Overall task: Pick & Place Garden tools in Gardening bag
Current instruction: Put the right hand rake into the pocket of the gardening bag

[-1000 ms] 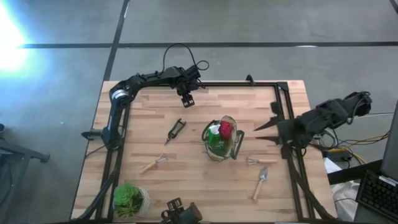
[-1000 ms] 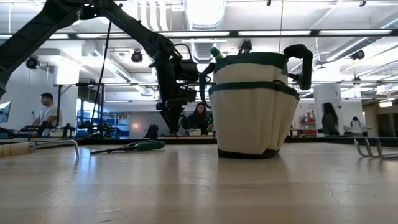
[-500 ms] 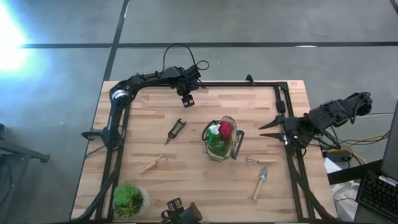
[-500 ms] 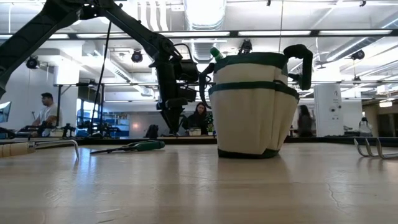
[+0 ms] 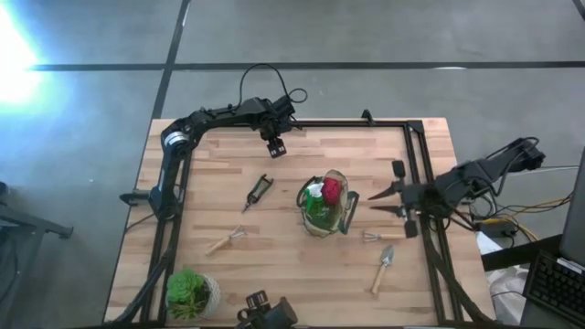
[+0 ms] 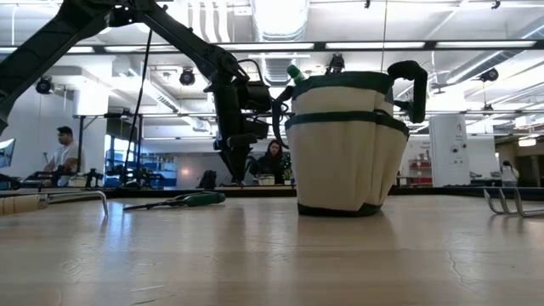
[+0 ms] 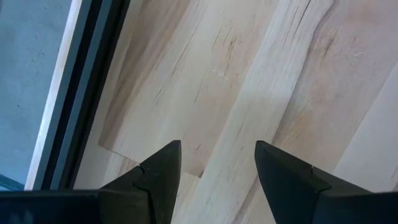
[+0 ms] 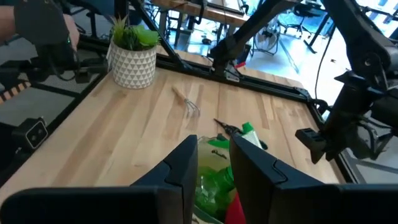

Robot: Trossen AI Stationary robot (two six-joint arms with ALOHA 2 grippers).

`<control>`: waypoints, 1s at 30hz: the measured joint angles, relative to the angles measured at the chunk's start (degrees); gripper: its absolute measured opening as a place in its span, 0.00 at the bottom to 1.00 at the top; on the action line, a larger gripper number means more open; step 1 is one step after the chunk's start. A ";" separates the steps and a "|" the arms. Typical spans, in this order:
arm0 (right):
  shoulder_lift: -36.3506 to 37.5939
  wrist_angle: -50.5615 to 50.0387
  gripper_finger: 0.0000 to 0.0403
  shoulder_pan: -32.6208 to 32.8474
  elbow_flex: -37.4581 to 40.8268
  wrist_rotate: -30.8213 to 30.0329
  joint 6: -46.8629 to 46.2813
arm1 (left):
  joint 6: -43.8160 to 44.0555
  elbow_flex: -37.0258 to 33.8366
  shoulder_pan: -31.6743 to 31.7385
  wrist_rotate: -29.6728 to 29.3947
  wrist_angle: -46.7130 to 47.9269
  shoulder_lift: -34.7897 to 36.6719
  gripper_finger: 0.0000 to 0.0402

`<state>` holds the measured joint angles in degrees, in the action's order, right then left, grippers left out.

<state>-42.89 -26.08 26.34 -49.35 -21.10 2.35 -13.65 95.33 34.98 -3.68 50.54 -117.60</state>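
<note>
From above, the gardening bag stands mid-desk with a green spray bottle and something red already in it. Four tools lie loose on the desk: black pruners to the bag's left, a wooden-handled fork nearer the plant, a small rake and a trowel to the bag's right. The right claw hangs just beyond the bag, fingers a little apart, holding nothing. The left claw waits at the far edge, fingers spread.

From desk height the bag looks like soft fabric that could tip if knocked; the pruners lie flat, but the rake's tines curve up.

The left wrist shows its own spread fingers over bare wood.

The right wrist shows narrowly parted fingers above the bag's green contents.

I'd judge the tools light and stiff; the wooden handles give the surest hold, taken mid-handle, since metal ends may slip.
</note>
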 joint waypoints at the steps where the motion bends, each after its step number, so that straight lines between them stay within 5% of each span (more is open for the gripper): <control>1: 0.28 0.72 0.22 0.00 0.80 0.00 0.08 | 0.06 0.00 0.00 0.00 -0.03 0.00 0.51; 15: 7.61 3.16 0.17 -0.01 6.92 0.03 -1.14 | 5.50 -0.08 -2.58 4.01 -10.06 6.46 0.51; 22: 11.19 2.83 0.18 0.00 9.26 0.04 -0.85 | 8.76 -6.24 -7.89 4.69 -22.26 20.57 0.51; 30: 13.62 2.90 0.21 0.00 9.98 0.05 -2.22 | 10.44 -25.90 -12.94 5.00 -39.22 42.40 0.51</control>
<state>-29.27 -23.19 26.34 -39.37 -21.05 0.13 -3.21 69.43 22.04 1.32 11.33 -75.20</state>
